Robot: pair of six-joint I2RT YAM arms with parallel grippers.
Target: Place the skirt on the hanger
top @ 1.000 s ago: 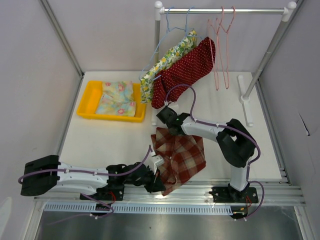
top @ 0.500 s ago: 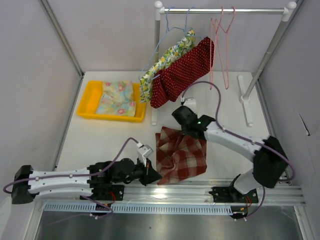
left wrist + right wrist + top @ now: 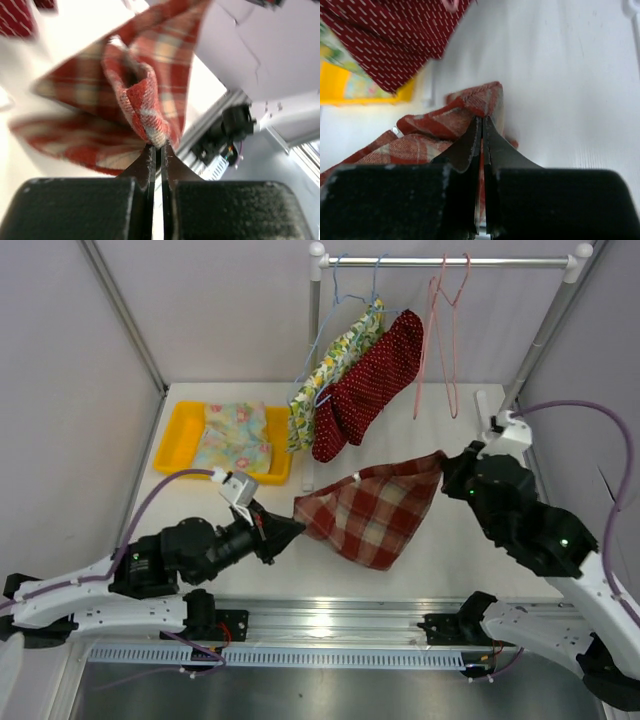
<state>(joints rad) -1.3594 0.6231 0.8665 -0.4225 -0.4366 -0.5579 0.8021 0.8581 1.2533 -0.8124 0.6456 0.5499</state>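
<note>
The red plaid fabric skirt, stretched between my left pincer and right pincer, bars the middle of the white counter. Behind it the red white-dotted garment hangs low. To its right, thin pink wire hangers dangle in open air before the slanted metal rack post. The yellow plastic tray fills the rear left.

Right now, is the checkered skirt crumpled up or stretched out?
Stretched out: the skirt spans between the left end effector and right end effector, each pinching one end.
</note>
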